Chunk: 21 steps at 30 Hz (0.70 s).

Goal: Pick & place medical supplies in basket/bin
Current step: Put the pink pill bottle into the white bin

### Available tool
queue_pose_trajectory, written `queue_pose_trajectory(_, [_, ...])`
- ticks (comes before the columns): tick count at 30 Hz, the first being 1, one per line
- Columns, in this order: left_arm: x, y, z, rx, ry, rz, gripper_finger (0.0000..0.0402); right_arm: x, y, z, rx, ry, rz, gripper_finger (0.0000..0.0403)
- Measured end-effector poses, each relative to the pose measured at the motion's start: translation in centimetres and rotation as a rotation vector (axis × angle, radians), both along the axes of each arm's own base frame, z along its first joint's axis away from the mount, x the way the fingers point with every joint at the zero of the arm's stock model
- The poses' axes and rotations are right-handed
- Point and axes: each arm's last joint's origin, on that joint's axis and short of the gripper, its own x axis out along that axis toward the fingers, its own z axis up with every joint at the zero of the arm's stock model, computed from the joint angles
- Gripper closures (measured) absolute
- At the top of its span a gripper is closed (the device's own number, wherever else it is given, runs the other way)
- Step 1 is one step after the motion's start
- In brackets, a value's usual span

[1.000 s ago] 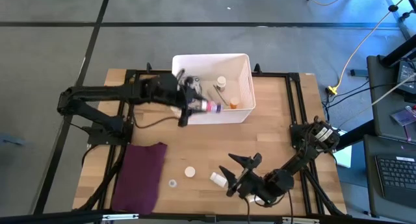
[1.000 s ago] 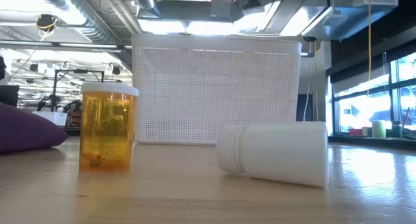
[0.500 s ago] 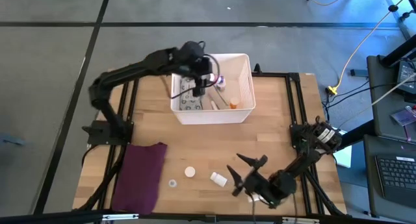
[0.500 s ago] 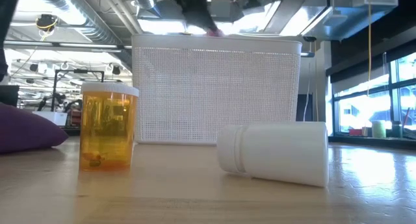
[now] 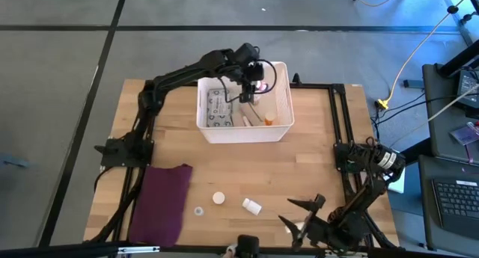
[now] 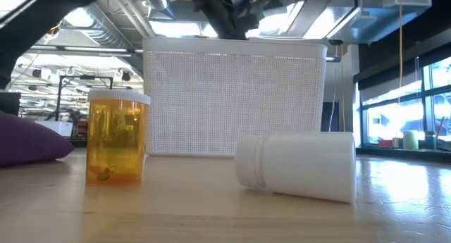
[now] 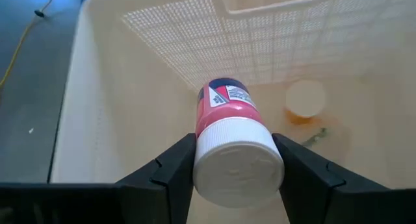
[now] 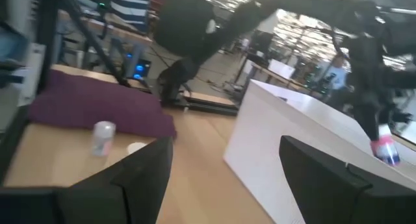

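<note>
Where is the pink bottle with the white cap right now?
The pink bottle is clamped in the left gripper, held over the white basket's far right part, above the orange vial inside.

One white bin (image 5: 281,123), one maroon cloth (image 5: 161,202), three small supplies (image 5: 251,206) loose on the table (image 5: 329,153), two arms.

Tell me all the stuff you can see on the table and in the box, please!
white bin: one, white, far middle of the table.
pink bottle: one, pink with white cap, held over the bin.
printed packet: one, grey-green, inside the bin.
orange vial: one, orange, inside the bin.
white bottle: one, white, lying on the table's near side.
round cap: one, white, beside the cloth.
small clear vial: one, clear, near the cap.
maroon cloth: one, near left.
left gripper: shut on the pink bottle, above the bin.
right gripper: open, near right edge.
</note>
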Motion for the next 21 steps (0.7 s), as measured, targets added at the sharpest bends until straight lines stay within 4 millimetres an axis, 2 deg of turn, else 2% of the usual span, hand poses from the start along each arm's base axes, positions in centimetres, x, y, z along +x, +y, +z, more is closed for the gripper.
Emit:
queue_pose_trajectory(5, [1.8, 0.7, -3.4, 0.053, 0.096, -0.015, 0.0226, -0.7, 0.4, 0.0, -0.005, 0.003, 0.021, 0.0121])
queue_pose_trajectory(12, [3.3, 1.2, -7.6, 0.094, 0.217, -0.052, 0.0226, -0.7, 0.4, 0.0, -0.023, 0.012, 0.022, 0.0121])
queue_pose_trajectory(21, [4.3, 1.6, -10.9, 0.153, 0.319, -0.07, 0.0226, -0.7, 0.4, 0.0, -0.027, 0.014, 0.022, 0.0121])
